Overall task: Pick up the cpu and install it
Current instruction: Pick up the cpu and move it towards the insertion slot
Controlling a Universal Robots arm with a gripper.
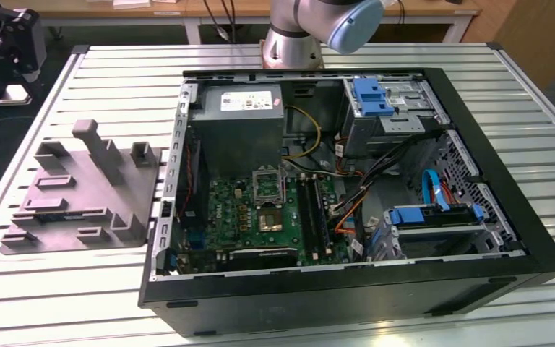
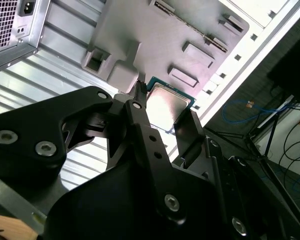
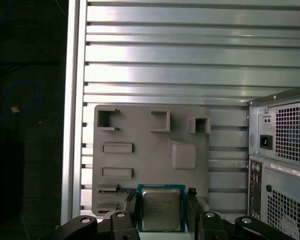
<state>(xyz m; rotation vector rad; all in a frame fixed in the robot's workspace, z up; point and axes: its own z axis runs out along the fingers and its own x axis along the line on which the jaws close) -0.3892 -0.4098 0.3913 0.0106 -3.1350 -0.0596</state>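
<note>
Claw (image 3: pixel 161 202) clenched on the cpu (image 3: pixel 161 210)
In the exterior view the claw hangs at ten o'clock. The cpu sits pinched between its fingers (image 3: pixel 131 205). The grey fixture (image 1: pixel 80 191) stands on the worktop (image 1: pixel 548 181) at nine o'clock, the open computer case (image 1: pixel 355 188) from centre to three.

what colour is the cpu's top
The cpu top is pale silver-grey, best in the first wrist view.
</note>
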